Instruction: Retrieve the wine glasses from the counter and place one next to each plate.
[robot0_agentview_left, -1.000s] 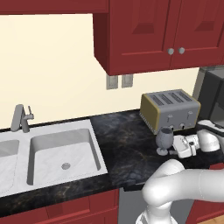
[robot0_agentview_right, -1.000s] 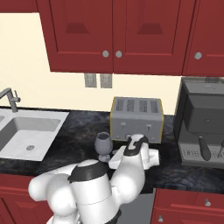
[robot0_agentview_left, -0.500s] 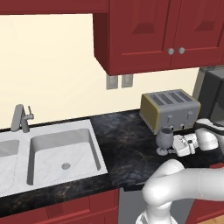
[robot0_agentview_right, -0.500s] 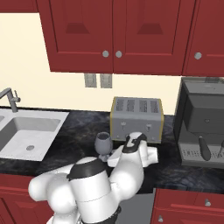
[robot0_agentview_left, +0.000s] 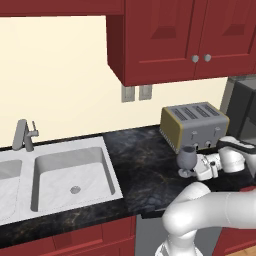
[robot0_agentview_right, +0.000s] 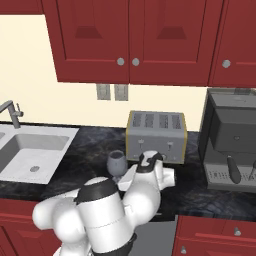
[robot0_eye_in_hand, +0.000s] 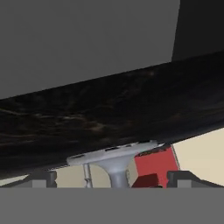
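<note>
You're barely started; the glass (robot0_agentview_left: 187, 161) is on the worktop (robot0_agentview_left: 145, 165) by the toaster (robot0_agentview_left: 194, 125), stem (robot0_eye_in_hand: 117, 173) between your wide-open jaws, nothing gripped. No plates in sight; every placement's left.

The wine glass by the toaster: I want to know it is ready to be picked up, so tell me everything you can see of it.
The wine glass is small, translucent and grey-blue, with a rounded bowl, a short stem and a round foot. It stands upright on the black marbled counter, in front of the toaster. The open gripper is level with its stem, a fingertip on each side; no contact with the stem is visible. The glass looks empty.
</note>
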